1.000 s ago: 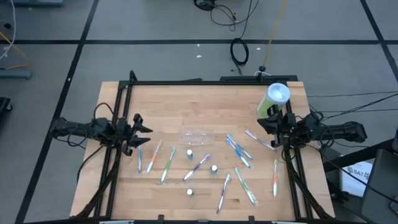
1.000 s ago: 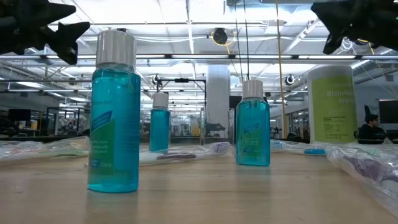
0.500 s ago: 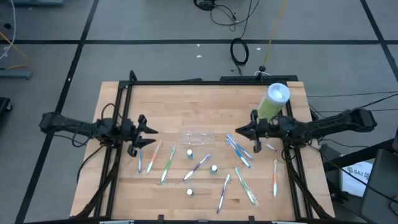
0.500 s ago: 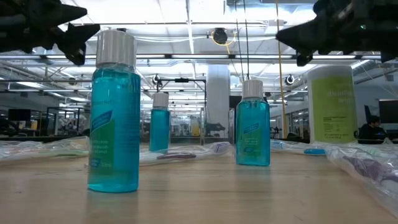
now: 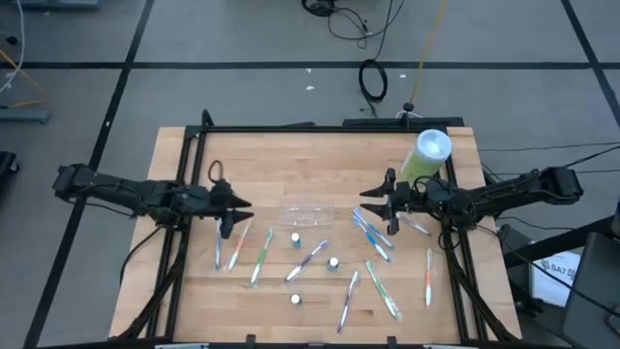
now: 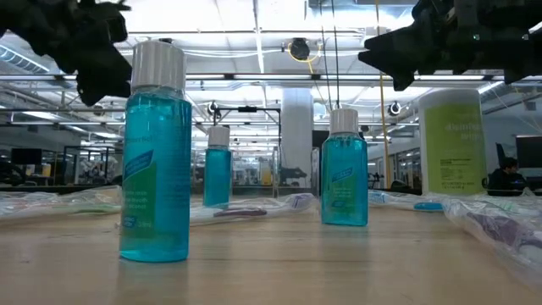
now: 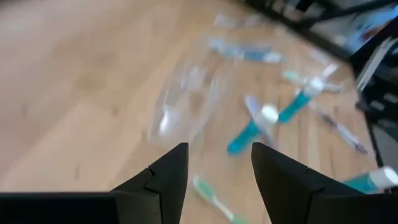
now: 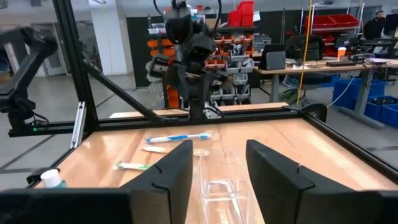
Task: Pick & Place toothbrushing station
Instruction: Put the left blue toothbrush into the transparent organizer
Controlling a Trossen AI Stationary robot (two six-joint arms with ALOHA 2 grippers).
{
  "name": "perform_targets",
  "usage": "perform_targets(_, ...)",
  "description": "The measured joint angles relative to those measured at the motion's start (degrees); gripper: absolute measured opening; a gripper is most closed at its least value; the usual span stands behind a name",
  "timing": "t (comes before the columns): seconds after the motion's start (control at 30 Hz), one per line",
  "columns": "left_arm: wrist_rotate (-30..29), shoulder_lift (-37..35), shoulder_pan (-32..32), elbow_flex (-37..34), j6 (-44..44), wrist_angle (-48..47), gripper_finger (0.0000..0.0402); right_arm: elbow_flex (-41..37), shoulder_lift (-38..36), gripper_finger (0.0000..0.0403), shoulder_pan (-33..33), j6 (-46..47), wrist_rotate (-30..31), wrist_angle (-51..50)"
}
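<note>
The right pincer (image 5: 373, 201), fingers spread, is facing the clear cup (image 5: 307, 211) lying beside it.

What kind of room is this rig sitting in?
Probably an industrial lab or workshop: the right wrist view shows worktables and red storage bins behind the wooden table, and the low view shows ceiling strip lights.

The spread right hand (image 8: 216, 171) faces the clear plastic cup (image 8: 224, 184).
</note>
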Motion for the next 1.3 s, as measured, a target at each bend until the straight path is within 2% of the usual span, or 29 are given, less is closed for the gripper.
perform_targets(0.27, 9.96, 11.61, -0.03, 9.51, -17.51, -20.09, 0.0184, -0.01, 0.00, 0.0140, 0.00, -0.06, -0.01, -0.02)
perform_targets(0.63, 16.08, 20.60, -0.37, 10.40, -41.25, -37.45, 0.0184, 0.01, -0.02, 0.0140, 0.00, -2.58, -0.01, 3.93)
perform_targets(0.8, 14.23, 22.63, -1.16, 9.73, -45.99, -37.53, 0.0184, 0.01, -0.02, 0.0141, 0.00, -6.08, -0.01, 3.87)
perform_targets(1.2, 14.05, 25.49, -1.16, 5.35, -51.83, -37.16, 0.0184, 0.01, -0.02, 0.0140, 0.00, -6.12, -0.01, 3.85)
perform_targets(1.3, 11.91, 25.49, -1.23, 5.32, -52.52, -37.01, 0.0184, 0.03, -0.02, 0.0140, 0.00, -6.08, -0.03, 3.85)
